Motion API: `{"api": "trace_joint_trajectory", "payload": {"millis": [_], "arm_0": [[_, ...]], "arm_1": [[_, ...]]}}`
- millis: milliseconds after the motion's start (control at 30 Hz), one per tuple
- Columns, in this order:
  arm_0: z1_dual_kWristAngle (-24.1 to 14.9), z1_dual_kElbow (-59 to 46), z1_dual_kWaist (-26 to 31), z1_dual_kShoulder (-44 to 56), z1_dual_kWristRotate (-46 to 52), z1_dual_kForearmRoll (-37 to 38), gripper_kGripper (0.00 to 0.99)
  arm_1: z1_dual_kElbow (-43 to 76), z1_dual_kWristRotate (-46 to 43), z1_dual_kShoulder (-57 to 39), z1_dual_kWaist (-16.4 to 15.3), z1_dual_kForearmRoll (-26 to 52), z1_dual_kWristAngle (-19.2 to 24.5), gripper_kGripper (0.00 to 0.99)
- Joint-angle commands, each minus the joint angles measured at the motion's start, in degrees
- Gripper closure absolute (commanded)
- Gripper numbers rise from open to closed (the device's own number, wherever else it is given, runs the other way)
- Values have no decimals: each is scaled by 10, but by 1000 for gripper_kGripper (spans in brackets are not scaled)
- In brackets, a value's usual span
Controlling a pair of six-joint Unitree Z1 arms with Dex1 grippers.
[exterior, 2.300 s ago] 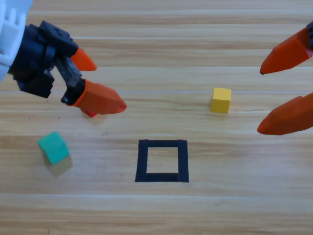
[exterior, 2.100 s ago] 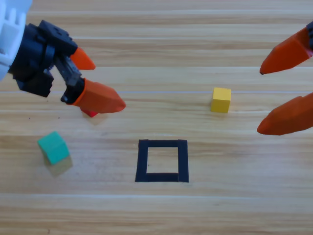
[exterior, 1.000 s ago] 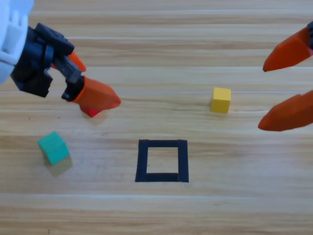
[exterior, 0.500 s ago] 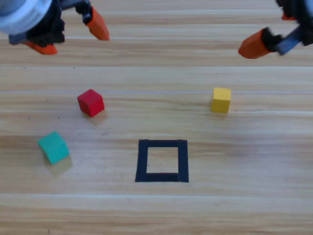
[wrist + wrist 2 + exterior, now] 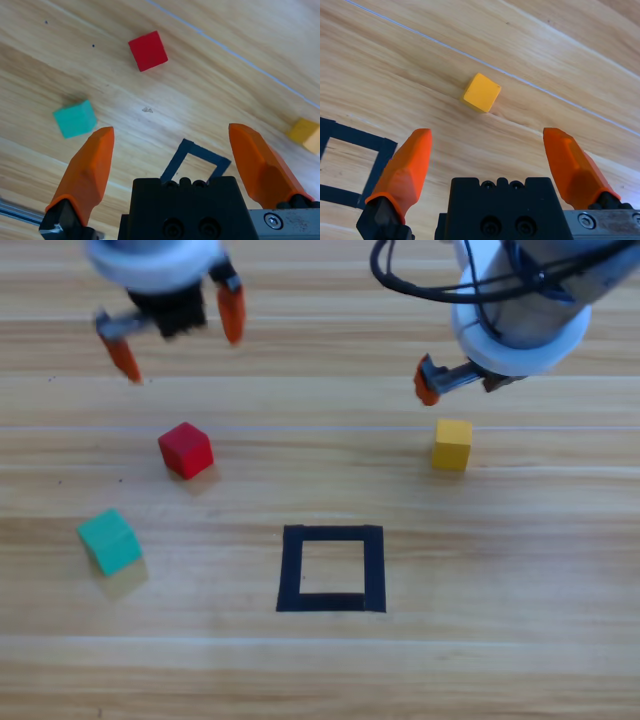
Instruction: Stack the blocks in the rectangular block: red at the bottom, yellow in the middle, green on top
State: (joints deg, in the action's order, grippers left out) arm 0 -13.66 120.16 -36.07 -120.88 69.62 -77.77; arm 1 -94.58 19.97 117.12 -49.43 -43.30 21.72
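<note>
Both grippers hang above the table with jaws spread wide and nothing between them. The left gripper (image 5: 178, 328) has the red cube (image 5: 186, 450) nearest, just ahead of its tips toward the camera side of the table and a little to one side of their midline; in the left wrist view the red cube (image 5: 148, 50) lies beyond the jaws and left of centre, so a straight descent would likely miss it or catch a corner. It also sits turned relative to the jaw line, and I judge that closing on its corners could spin or squirt it away. Farther out from this gripper lies the green cube (image 5: 109, 541), tilted on the wood and apart from the red one, and farther still the tape square (image 5: 331, 568), empty. The right gripper (image 5: 487, 165) hovers with the yellow cube (image 5: 452, 444) just ahead of it, lying loose on the table and also rotated to the jaws. The square lies beyond, to that gripper's left in its wrist view. Since red must go in first, a risk is the right arm carrying yellow in early, or both arms converging on the square and colliding. Its opening is much wider than a cube, but an off-centre release could leave red on the tape.
</note>
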Motion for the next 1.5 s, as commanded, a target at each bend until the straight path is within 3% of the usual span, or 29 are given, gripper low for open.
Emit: {"api": "trace_joint_trajectory", "payload": {"millis": [33,100,167,367,667,1233,1500], "arm_0": [[24,6,23,-88,26,-5,33],[33,10,35,-95,28,-5,31],[35,10,46,-94,34,-5,31],[57,32,90,-114,38,-3,45],[87,42,126,-143,68,-1,44],[112,46,116,-202,91,2,42],[116,50,114,-225,100,8,42]], "arm_1": [[-61,51,67,77,-73,-93,14],[-87,77,92,107,-97,-172,16],[-126,97,129,123,-136,-201,21],[-223,150,212,123,-224,-190,21],[-239,188,246,123,-224,-189,42],[-323,204,334,123,-226,-190,70],[-323,227,332,131,-240,-170,191]]}}
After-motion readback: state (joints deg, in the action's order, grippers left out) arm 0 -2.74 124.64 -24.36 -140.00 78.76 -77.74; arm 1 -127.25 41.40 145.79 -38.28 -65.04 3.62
